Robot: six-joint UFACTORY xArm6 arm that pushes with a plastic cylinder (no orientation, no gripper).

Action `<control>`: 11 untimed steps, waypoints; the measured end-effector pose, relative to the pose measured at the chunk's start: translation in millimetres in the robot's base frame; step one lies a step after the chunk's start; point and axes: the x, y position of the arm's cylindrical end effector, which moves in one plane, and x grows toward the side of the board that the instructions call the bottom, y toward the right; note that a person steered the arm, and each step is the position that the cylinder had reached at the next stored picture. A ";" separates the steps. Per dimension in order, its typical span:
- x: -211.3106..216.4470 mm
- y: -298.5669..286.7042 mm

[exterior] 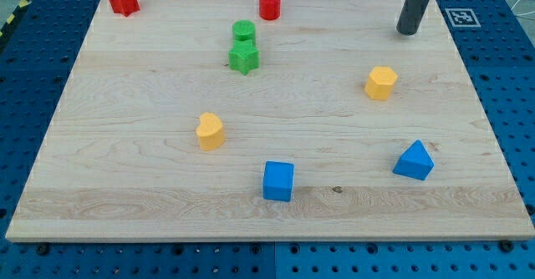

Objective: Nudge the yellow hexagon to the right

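Observation:
The yellow hexagon (380,83) sits on the wooden board (150,145) at the view's right, a bit above the middle. My tip (407,31) is at the view's top right, above and slightly right of the yellow hexagon, well apart from it. It touches no block.
A yellow heart-like block (210,131) lies left of centre. A blue cube (278,180) and a blue triangular block (415,160) lie toward the bottom. A green cylinder (243,32) and a green star (243,58) stand together near the top. A red star (124,0) and a red cylinder (269,5) sit at the top edge.

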 end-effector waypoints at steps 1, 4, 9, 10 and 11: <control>7.1 0.0; 28.0 5.5; 83.4 3.8; 84.3 -4.8; 85.2 -17.3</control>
